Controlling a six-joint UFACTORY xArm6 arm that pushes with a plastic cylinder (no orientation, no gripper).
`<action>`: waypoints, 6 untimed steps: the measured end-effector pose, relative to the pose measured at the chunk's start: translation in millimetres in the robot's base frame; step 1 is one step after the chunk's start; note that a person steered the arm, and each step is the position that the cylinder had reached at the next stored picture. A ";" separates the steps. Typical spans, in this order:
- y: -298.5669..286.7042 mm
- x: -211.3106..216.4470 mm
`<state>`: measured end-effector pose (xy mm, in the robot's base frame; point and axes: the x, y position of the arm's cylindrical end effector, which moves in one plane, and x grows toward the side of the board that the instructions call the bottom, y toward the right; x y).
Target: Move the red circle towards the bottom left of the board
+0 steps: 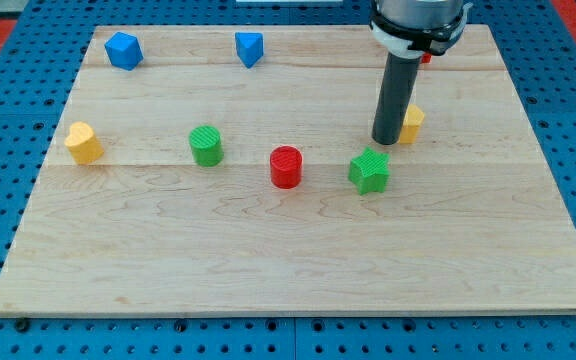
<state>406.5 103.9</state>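
Observation:
The red circle (pixel 286 166) stands near the middle of the wooden board (pixel 298 260). My tip (pixel 385 141) rests on the board up and to the right of it, well apart. The tip is just above the green star (pixel 369 171) and right beside a yellow block (pixel 411 123), which the rod partly hides. The green star lies between the tip and the red circle's right side.
A green circle (pixel 206 146) sits left of the red circle. A yellow heart (pixel 84 142) is near the left edge. A blue block (pixel 123 50) and a second blue block (pixel 249 48) lie along the top. A blue pegboard surrounds the board.

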 end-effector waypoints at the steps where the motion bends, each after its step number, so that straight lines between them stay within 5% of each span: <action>1: -72.8 0.1; 3: -98.6 79.5; 5: -197.8 86.9; 6: -199.1 110.8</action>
<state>517.2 -95.2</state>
